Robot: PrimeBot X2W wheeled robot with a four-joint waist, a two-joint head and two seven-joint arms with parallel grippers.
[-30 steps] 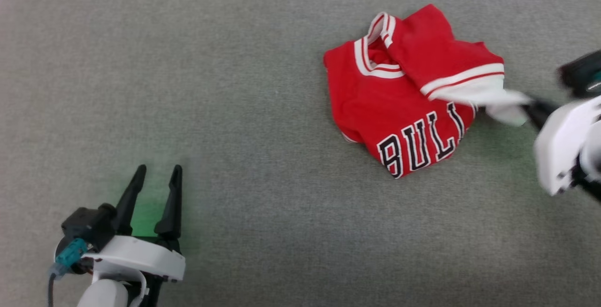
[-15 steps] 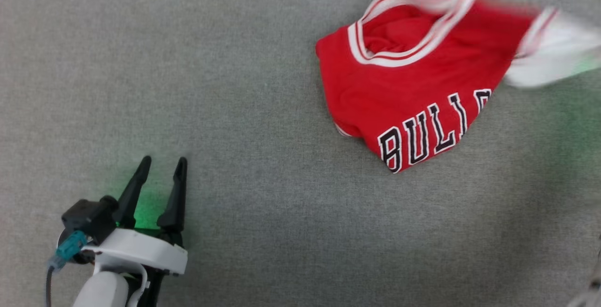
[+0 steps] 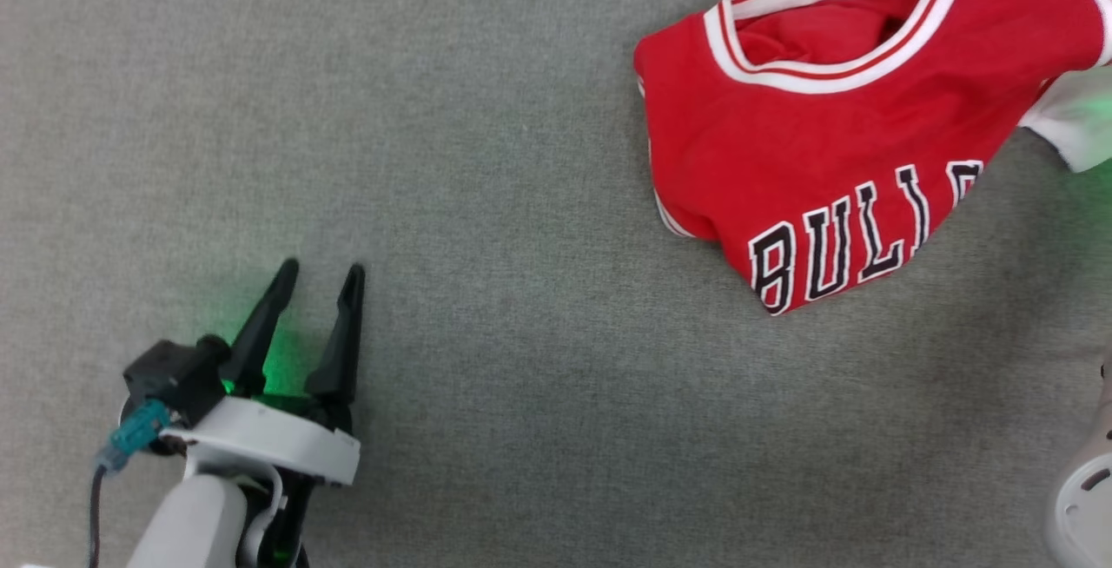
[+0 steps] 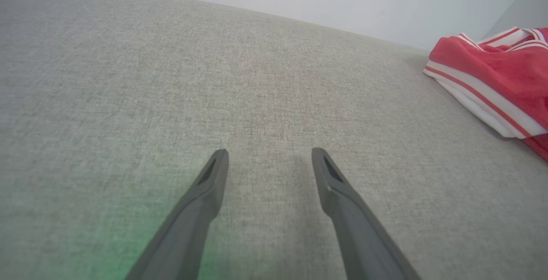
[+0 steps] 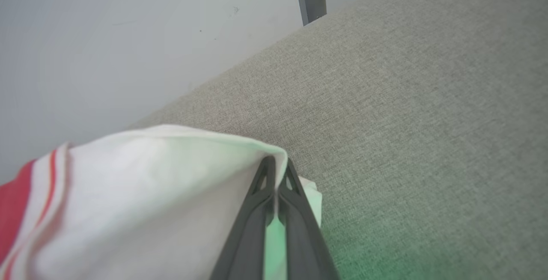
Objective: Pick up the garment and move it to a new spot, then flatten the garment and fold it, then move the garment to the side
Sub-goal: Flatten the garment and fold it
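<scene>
Right wrist view is showing the right gripper (image 5: 277, 162) pinching the garment (image 5: 141, 198) by its white sleeve at the grey surface's (image 3: 434, 116) right. The left gripper (image 3: 321, 267) is waiting spread. Flattening, folding and setting aside are remaining.

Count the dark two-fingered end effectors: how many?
2: left end effector open over the grey fabric surface; right end effector pinching the white sleeve of the red jersey.

sleeve (image 3: 1077, 121) pulled off garment (image 3: 782, 151) front, collar (image 3: 834, 80) stretched open
</scene>
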